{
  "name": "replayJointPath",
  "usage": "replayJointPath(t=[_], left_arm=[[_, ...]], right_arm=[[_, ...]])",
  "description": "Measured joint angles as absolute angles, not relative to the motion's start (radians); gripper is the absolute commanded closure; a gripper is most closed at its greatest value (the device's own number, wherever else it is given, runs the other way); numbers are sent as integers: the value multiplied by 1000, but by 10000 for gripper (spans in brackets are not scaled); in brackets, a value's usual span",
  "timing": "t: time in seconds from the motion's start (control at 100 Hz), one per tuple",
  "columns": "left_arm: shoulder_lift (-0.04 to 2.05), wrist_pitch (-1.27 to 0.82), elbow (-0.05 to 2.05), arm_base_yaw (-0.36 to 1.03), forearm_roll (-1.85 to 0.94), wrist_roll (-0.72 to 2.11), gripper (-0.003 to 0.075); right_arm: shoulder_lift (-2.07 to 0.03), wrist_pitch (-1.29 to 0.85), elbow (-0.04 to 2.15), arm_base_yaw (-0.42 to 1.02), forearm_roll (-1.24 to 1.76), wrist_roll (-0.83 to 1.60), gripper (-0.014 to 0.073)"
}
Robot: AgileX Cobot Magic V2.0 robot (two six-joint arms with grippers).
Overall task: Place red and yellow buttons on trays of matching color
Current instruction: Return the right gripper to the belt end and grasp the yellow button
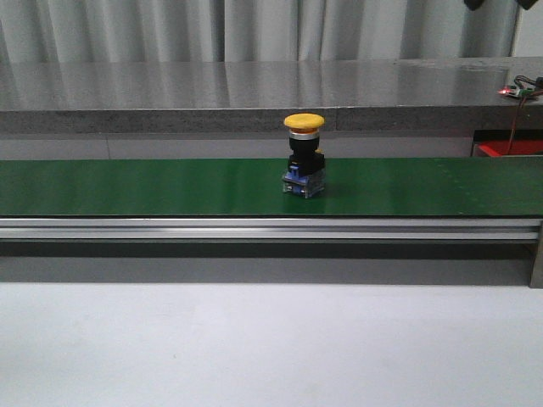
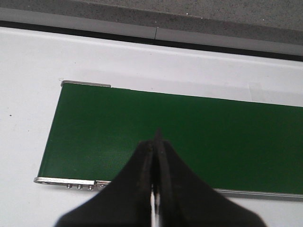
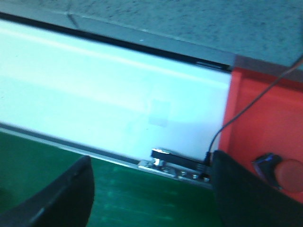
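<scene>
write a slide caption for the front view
Yellow button standing upright on the green conveyor belt, a red tray partly visible at far right.

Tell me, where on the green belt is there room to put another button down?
The green belt is bare on both sides of the yellow button, which stands alone near the middle. The red tray already holds a red button, so it is more crowded.

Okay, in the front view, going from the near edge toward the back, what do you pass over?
White table surface → aluminium conveyor rail → green conveyor belt with the yellow button standing on it → grey stone counter → grey curtain.
</scene>
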State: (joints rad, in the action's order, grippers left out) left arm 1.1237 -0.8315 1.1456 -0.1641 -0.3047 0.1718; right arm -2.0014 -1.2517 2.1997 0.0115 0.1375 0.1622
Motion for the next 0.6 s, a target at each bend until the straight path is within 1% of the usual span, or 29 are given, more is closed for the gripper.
replayJointPath(t=[0.39,0.6], left_arm=[[1124,-831,1146,-164,-305,172,740],[1124,-833,1146,-164,-305,172,739]], right_arm=[[-1847,-1252,1935,139,214,162,80],[-1839,-1252,1880,238,220,162,80]])
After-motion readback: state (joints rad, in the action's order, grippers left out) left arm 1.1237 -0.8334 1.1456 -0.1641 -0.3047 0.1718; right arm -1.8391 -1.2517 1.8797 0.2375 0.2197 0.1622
